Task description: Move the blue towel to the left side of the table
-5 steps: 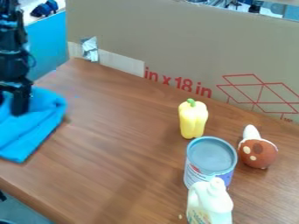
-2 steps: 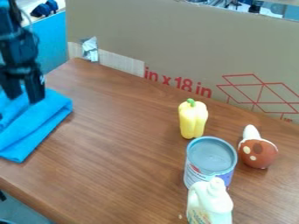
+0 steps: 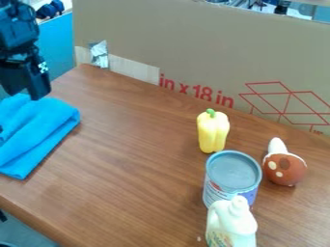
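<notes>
At the upper left, the black gripper (image 3: 26, 90) hangs over the back part of a blue cloth (image 3: 40, 132), its two fingers apart with nothing seen between them. The cloth lies loosely folded on the left end of the wooden table (image 3: 129, 159), with ridges running along it. Whether the fingertips are clear of the cloth or just touch its back edge, I cannot tell.
A yellow pepper (image 3: 213, 132) stands right of centre, behind a grey-lidded can (image 3: 233, 173). A white bottle (image 3: 230, 224) is at the front of the can, a brown-and-white toy (image 3: 284, 166) to its right. A cardboard wall (image 3: 206, 53) runs along the back.
The gripper has risen from low over the cloth, and its fingers now show apart. The cloth's right corner has shifted a little to the right, and its folds lie differently.
</notes>
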